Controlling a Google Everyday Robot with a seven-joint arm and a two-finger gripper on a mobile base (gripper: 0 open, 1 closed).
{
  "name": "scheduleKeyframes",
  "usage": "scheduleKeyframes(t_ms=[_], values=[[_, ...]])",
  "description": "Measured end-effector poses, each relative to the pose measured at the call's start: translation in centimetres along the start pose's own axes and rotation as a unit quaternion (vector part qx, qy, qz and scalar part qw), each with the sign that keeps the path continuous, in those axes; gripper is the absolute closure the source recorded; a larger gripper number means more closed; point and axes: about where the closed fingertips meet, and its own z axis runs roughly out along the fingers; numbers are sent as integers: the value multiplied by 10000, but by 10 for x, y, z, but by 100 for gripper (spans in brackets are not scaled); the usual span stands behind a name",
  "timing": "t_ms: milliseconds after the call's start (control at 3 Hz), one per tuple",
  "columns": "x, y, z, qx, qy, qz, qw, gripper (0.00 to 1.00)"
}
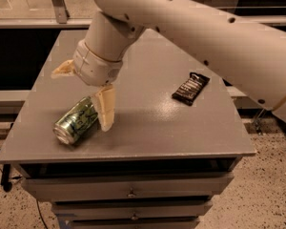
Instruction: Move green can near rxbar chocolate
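Note:
The green can (76, 120) lies on its side at the front left of the grey table (152, 128), silver top toward the front left. The rxbar chocolate (190, 88), a flat black bar with white lettering, lies to the right of the middle. My gripper (83, 95) is open just above the can. One cream finger (105, 109) hangs beside the can's right end. The other finger (63, 69) sticks out to the left behind the can. The dark blue can is hidden behind my arm.
My white arm (195, 27) crosses the top of the view over the back of the table. Drawers (128, 190) sit under the front edge. A dark shelf and metal rail run behind the table.

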Motion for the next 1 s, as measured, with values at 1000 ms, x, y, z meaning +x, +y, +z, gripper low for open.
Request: scheduleKeyframes(t_ms=[1000], values=[[7, 1, 33, -809, 731, -1062, 9884, 15]])
